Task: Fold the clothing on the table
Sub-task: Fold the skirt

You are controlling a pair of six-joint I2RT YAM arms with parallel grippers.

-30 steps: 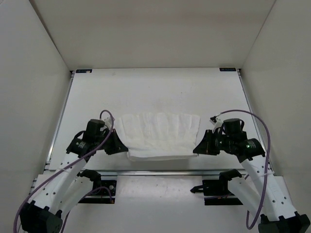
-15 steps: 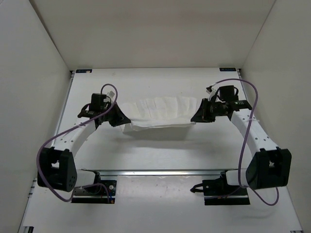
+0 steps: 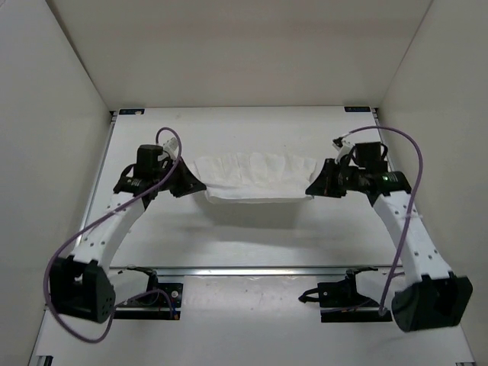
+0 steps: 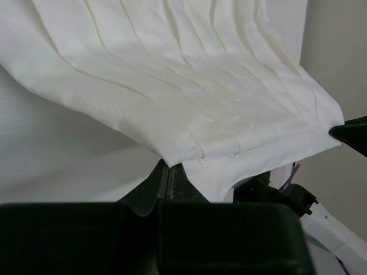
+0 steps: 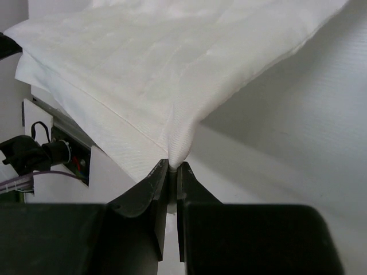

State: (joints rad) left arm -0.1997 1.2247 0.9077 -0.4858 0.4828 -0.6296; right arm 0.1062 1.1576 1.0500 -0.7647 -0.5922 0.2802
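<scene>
White pleated clothing (image 3: 255, 177) is hanging stretched btwn the two arms, lifted over the far-middle part of the bench (image 3: 244, 244) & casting a shadow (image 3: 252, 213) on the surface just nearside of it. Its near edge is sagging in a shallow curve; can't tell from above whether the far part is touching the bench. L pincer (image 3: 197, 188) is gripping the garment's left near corner, jaws together on the fabric. In the left wrist view the corner is disappearing into the closed tips w/ pleats fanning away. R pincer (image 3: 311, 189) is pinching the right near corner the same way. In the right wrist view the cloth is gathering to a point right btwn the closed tips, w/ a 2nd layer showing under the edge. Left arm (image 3: 114, 225) & right arm (image 3: 408, 229) are reaching fwd from the near edge, elbows bowing outward. A metal rail (image 3: 252, 268) is running across the near side, black brackets (image 3: 131, 111) are sitting at the far corners, & white walls (image 3: 61, 114) are enclosing the bench on 3 sides.
</scene>
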